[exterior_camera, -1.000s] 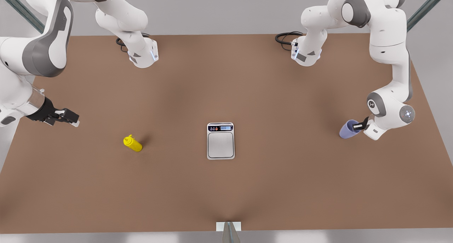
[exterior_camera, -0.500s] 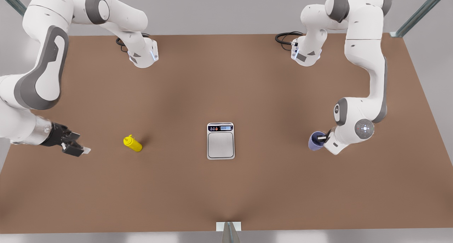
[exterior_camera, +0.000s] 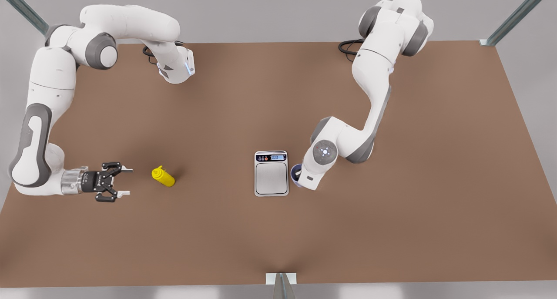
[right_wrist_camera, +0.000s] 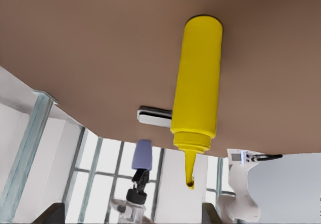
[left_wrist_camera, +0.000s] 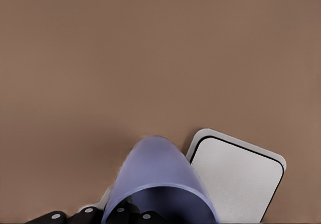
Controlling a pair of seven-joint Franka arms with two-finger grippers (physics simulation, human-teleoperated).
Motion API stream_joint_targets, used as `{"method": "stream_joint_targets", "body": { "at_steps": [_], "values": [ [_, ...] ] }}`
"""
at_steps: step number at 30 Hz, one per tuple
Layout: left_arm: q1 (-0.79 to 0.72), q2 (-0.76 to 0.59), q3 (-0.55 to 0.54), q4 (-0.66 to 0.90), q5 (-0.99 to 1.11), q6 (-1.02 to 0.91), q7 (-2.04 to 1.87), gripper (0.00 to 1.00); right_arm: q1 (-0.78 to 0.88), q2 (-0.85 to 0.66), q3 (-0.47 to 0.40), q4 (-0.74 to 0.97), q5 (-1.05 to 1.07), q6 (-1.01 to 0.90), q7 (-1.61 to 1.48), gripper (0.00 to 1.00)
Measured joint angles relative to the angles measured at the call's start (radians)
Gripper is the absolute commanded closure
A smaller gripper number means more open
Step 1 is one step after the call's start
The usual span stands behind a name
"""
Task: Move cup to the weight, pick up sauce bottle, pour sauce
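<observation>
Since a second ago the left pincer, clamped on the cup, slides beside the weight. Right pincer gapes wide near the sauce bottle, which stands upright.

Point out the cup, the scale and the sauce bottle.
cup (left_wrist_camera: pixel 155 174), left wrist view, on its lavender side wall.
scale (exterior_camera: pixel 271 178), front view, on the middle of its weighing plate.
sauce bottle (right_wrist_camera: pixel 198 83), right wrist view, on its yellow body.

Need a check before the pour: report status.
Left pincer shut on cup, beside weight, not on it. Right pincer open, short of sauce bottle. Nothing between.
</observation>
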Motion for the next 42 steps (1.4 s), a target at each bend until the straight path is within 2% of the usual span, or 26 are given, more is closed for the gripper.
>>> {"method": "stream_joint_targets", "body": {
  "at_steps": [2, 10, 12, 13, 17, 18, 25, 26, 28, 29, 32, 34, 36, 38, 42],
  "values": [
    [-0.039, 0.065, -0.002, 0.086, -0.008, 0.008, -0.036, 0.79, -0.006, 0.031, -0.002, -0.006, 0.051, -0.013, -0.080, 0.00],
    [-0.106, 0.123, -0.006, 0.091, -0.020, 0.146, -0.039, 0.79, 0.000, 0.098, -0.028, -0.003, 0.052, -0.011, 0.037, 0.00],
    [-0.106, 0.131, -0.006, 0.091, -0.021, 0.152, -0.037, 0.74, 0.000, 0.107, -0.022, -0.006, 0.051, -0.017, 0.039, 0.00],
    [-0.108, 0.134, -0.006, 0.089, -0.023, 0.153, -0.035, 0.68, 0.002, 0.107, -0.018, -0.017, 0.048, -0.024, 0.038, 0.00],
    [-0.109, 0.133, -0.006, 0.088, -0.054, 0.154, -0.036, 0.07, 0.002, 0.107, -0.017, -0.040, 0.037, -0.054, 0.043, 0.00],
    [-0.108, 0.133, -0.007, 0.088, -0.059, 0.153, -0.036, 0.01, 0.002, 0.107, -0.017, -0.043, 0.027, -0.056, 0.042, 0.00],
    [-0.103, 0.058, -0.014, 0.082, -0.078, 0.071, -0.038, 0.00, 0.030, 0.142, -0.015, -0.037, 0.015, -0.065, 0.024, 0.00],
    [-0.097, 0.018, -0.014, 0.082, -0.080, 0.006, -0.037, 0.00, 0.038, 0.142, -0.015, -0.037, 0.017, -0.065, 0.024, 0.00],
    [-0.077, -0.105, 0.013, 0.089, -0.081, -0.261, -0.022, 0.00, 0.039, 0.149, -0.015, -0.034, 0.018, -0.062, 0.023, 0.00],
    [-0.023, -0.179, 0.028, 0.091, -0.079, -0.359, 0.022, 0.00, 0.040, 0.150, -0.015, -0.035, 0.017, -0.062, 0.019, 0.00],
    [0.275, -0.308, 0.028, 0.091, -0.053, -0.628, 0.656, 0.00, 0.046, 0.155, -0.014, -0.035, 0.011, -0.062, 0.021, 0.00],
    [0.347, -0.356, 0.030, 0.088, 0.011, -0.713, 0.859, 0.00, 0.055, 0.156, -0.014, -0.035, 0.011, -0.057, 0.020, 0.00],
    [0.376, -0.433, 0.011, 0.022, 0.075, -0.699, 0.874, 0.00, 0.058, 0.156, -0.014, -0.035, 0.011, -0.048, 0.020, 0.00],
    [0.398, -0.600, -0.026, -0.188, 0.110, -0.546, 0.871, 0.00, 0.060, 0.160, -0.009, -0.035, 0.011, -0.041, 0.015, 0.00],
    [0.401, -0.598, -0.024, -0.184, 0.140, -0.571, 0.864, 0.00, 0.062, 0.162, 0.022, -0.040, 0.006, -0.033, 0.014, 0.00]
  ]
}}
